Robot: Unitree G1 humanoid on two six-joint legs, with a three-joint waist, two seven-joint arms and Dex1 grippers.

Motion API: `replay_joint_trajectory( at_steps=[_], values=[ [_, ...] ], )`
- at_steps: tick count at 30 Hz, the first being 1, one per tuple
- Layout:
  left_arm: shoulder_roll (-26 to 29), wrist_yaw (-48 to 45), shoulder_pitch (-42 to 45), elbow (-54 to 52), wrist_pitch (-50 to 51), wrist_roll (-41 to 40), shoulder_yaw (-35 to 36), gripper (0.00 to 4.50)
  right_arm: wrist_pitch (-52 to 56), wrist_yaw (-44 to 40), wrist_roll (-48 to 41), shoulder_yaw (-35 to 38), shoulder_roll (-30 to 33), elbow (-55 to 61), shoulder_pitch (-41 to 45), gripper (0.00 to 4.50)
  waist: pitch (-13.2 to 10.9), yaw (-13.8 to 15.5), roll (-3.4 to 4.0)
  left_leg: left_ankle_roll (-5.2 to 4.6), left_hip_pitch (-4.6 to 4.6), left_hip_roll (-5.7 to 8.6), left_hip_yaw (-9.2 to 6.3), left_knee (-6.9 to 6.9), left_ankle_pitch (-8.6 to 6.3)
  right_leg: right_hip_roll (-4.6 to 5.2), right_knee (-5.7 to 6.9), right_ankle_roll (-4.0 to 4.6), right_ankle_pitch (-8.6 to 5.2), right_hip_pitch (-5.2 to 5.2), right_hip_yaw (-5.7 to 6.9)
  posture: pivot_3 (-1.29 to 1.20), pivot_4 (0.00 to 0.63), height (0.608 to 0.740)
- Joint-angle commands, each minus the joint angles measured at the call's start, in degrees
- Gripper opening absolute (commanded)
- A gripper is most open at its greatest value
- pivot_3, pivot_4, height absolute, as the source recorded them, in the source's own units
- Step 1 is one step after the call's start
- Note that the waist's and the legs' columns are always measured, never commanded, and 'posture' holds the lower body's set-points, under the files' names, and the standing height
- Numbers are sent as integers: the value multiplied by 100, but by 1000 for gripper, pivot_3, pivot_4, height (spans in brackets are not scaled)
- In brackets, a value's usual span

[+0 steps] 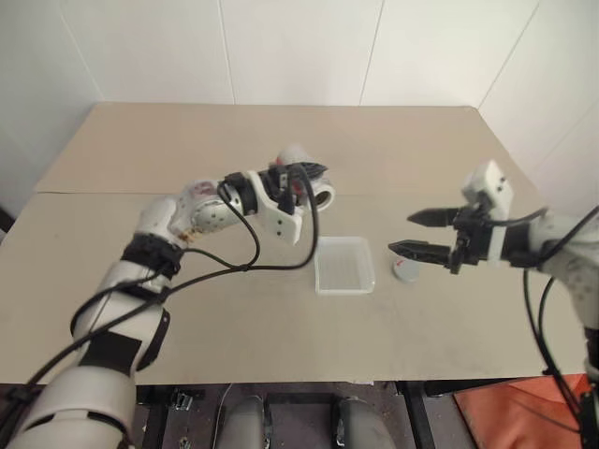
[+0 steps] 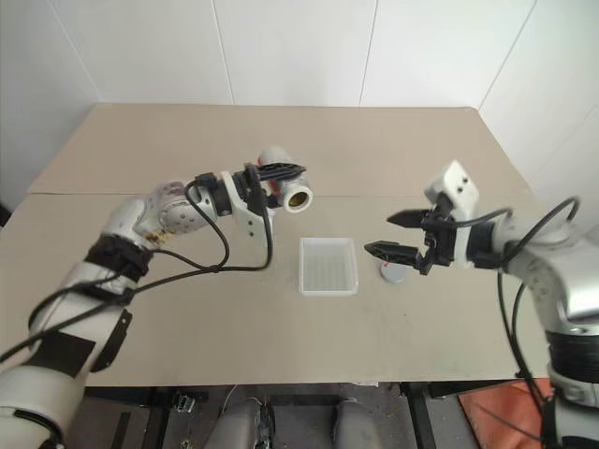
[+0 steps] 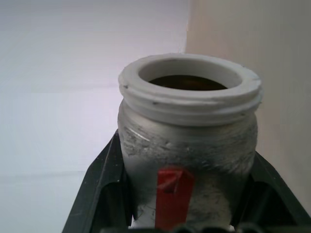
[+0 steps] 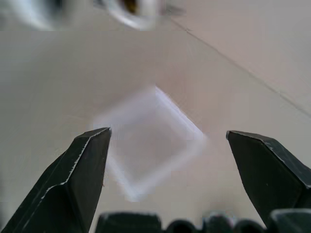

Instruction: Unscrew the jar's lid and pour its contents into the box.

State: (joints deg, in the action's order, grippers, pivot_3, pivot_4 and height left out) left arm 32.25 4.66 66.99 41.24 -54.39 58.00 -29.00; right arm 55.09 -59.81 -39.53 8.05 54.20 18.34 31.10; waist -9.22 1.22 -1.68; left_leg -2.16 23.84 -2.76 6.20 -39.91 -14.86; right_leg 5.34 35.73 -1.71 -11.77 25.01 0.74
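Clamping the open jar [image 2: 292, 195] sideways above the table [image 2: 374, 140], left gripper [image 2: 281, 173]; right gripper [image 2: 391, 234] spread beside the box [image 2: 328, 266], lid [image 2: 393, 272] below.

Free room and obstructions, tabletop

The far half of the table [image 2: 374, 140] is left bare, as is the near strip in front of the box [image 2: 328, 266]. Space above the box is bounded on its left by the left gripper [image 2: 281, 182], closed round the lidless jar [image 2: 292, 195] held level, and on its right by the spread right gripper [image 2: 395, 234]. The lid [image 2: 393, 272] lies just beside the box's right edge, under the right gripper.
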Motion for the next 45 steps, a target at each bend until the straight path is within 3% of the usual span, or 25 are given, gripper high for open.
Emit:
replay_joint_trajectory(
  at_steps=[1,4,8,15,22,25,30,34,37,41,45],
  values=[
    [-17,2743,687,163,706,2226,-1437,1978,65,-237,-253,-156,46,135,198,4471,0,28,0,-3,0,4,5,-1,-2,5,0,-3,0,0,-3,0,150,740],
    [-224,3868,1152,626,1335,3061,-2245,1978,72,-126,-239,-289,-6,57,423,4471,0,31,0,-8,17,9,12,-18,-4,10,4,-11,3,16,-7,0,150,740],
    [-598,4506,1470,1116,1969,3373,-2701,1978,135,-1,-330,-265,-70,22,564,4471,0,37,0,-7,45,4,11,-26,-4,6,19,-11,3,40,1,0,150,740],
    [-840,4628,1440,1111,2419,3410,-3070,1978,255,268,-555,-103,-173,195,544,4471,-1,42,-1,-8,48,4,12,-29,-4,7,19,-12,2,40,1,0,150,740],
    [-693,4257,1335,1208,2262,2787,-2812,1978,238,441,-647,-34,-174,277,395,4471,-1,37,-1,-7,45,3,12,-35,-4,8,20,-12,2,39,-1,0,150,740],
    [-515,3612,1099,1342,1638,1672,-2191,1978,208,479,-716,10,-185,279,362,4471,0,18,-1,-7,45,2,12,-35,-4,8,27,-12,3,40,-2,0,150,740],
    [-486,855,203,1386,599,-1733,-446,1978,-182,514,-564,-98,-287,341,271,4471,1,-44,2,-5,42,-5,13,-40,-2,9,29,-11,3,37,2,0,150,740],
    [-743,-2210,-1009,-234,2285,-5219,901,1978,-666,398,-282,-257,-372,291,186,4471,1,-52,3,7,45,-6,14,-55,5,10,35,-11,3,33,3,0,150,740],
    [-754,-3297,-1758,-1680,4250,-6863,1628,1978,-874,304,-178,-286,-375,239,165,4471,1,-81,3,23,48,-7,11,-75,14,8,35,-13,2,28,0,0,150,740],
    [-668,-3524,-2628,-2979,6002,-7889,2329,1978,-987,222,-90,-326,-382,186,154,4471,2,-113,4,-8,38,-7,-1,-82,-5,3,35,-17,3,15,-4,0,150,740],
    [-706,-3506,-3383,-3354,6231,-7835,2612,1978,-1015,232,-44,-351,-408,189,141,4471,3,-109,5,-9,24,-5,-5,-82,-5,1,29,-16,3,6,-6,0,150,740]
  ],
)
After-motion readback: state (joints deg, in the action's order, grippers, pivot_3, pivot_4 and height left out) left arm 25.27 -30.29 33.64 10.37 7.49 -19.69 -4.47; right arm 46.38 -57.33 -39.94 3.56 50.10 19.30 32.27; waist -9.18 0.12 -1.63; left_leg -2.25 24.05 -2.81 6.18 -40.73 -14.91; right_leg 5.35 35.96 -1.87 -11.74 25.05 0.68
